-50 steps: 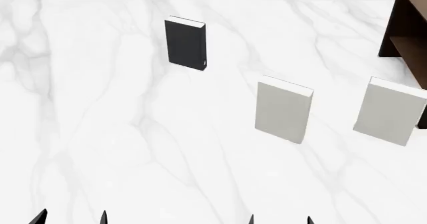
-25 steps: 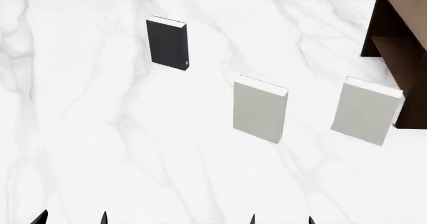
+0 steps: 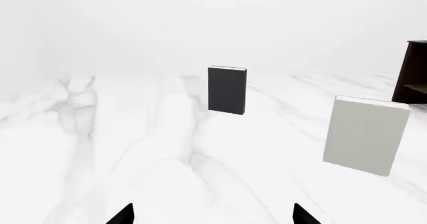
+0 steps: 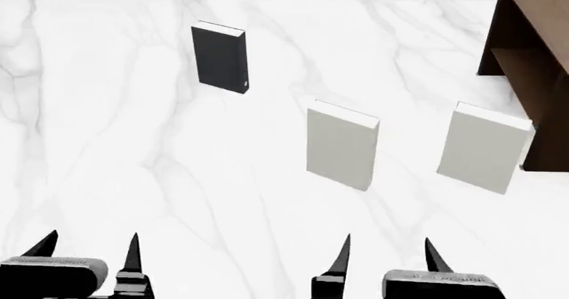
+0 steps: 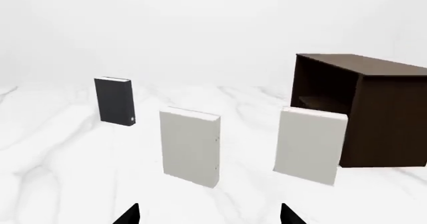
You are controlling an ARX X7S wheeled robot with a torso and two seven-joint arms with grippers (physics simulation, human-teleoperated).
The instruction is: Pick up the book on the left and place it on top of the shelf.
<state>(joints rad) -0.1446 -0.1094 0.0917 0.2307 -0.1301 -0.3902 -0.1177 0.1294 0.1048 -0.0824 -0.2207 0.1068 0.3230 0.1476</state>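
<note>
The thin black book (image 4: 220, 60) stands upright on the white marble surface at the far left, with a white page edge on top and a tiny pale mark at its lower right corner. It also shows in the left wrist view (image 3: 227, 90) and the right wrist view (image 5: 115, 101). The dark brown shelf (image 4: 526, 59) stands at the far right, partly cut off; the right wrist view (image 5: 377, 109) shows its flat top. My left gripper (image 4: 89, 254) is open and empty near the front edge, far from the book. My right gripper (image 4: 386, 254) is open and empty beside it.
Two larger pale grey books stand upright: one in the middle (image 4: 342, 146) and one at the right (image 4: 483, 148), close in front of the shelf. The marble surface (image 4: 178, 179) reaches back to a pale wall.
Both grippers have risen into the head view, their bodies now showing at the bottom. The view has shifted right, so the books sit further left and more of the shelf shows.
</note>
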